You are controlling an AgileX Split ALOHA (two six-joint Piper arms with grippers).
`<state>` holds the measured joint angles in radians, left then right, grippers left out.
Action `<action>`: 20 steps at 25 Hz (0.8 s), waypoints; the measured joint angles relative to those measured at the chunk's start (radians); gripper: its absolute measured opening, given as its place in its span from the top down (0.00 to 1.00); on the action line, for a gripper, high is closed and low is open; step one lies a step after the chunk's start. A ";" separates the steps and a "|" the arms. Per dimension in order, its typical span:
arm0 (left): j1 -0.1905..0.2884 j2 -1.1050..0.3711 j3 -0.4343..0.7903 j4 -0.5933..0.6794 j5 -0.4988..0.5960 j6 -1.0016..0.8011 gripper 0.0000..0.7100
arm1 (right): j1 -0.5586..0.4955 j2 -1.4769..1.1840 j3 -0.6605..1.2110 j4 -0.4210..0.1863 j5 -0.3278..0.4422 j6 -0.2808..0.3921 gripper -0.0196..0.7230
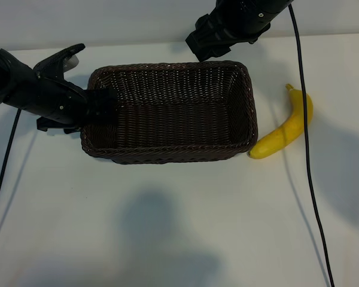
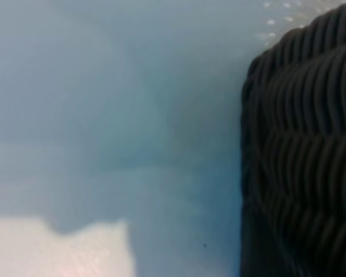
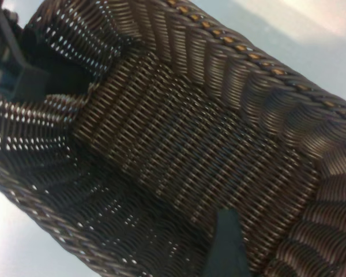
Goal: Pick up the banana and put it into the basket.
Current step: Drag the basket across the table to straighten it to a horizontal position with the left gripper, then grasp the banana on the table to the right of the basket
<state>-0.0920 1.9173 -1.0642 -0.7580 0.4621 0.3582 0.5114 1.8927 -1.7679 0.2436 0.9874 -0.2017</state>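
Note:
The yellow banana [image 1: 285, 127] lies on the white table just right of the basket, its lower tip near the basket's front right corner. The dark brown wicker basket [image 1: 167, 156] stands mid-table with nothing inside. My left gripper [image 1: 99, 103] is at the basket's left wall; the left wrist view shows only that wall [image 2: 305, 144] and table. The right wrist view looks down into the basket [image 3: 190, 144] and shows part of the left gripper [image 3: 23, 81] at the far end. My right gripper [image 1: 210, 51] hovers over the back rim, open and holding nothing; one of its fingers [image 3: 225, 245] shows.
A black cable [image 1: 308, 167] runs down the table, crossing just beside the banana. Another cable [image 1: 3, 173] trails from the left arm. White table [image 1: 167, 227] spreads in front of the basket.

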 joint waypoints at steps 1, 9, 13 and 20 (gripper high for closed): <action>0.000 -0.001 0.000 0.000 0.007 -0.005 0.19 | 0.000 0.000 0.000 0.000 0.000 0.000 0.22; 0.000 -0.015 0.000 0.000 0.024 -0.015 0.15 | 0.000 0.000 0.000 0.000 0.002 -0.001 0.22; 0.000 -0.045 0.000 0.003 0.038 -0.019 0.15 | 0.000 0.000 0.000 0.000 0.003 -0.001 0.22; 0.000 -0.067 0.000 0.066 0.107 -0.063 0.15 | 0.000 0.000 0.000 0.000 0.005 0.000 0.22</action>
<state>-0.0920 1.8498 -1.0642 -0.6925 0.5692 0.2951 0.5114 1.8927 -1.7679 0.2433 0.9921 -0.2016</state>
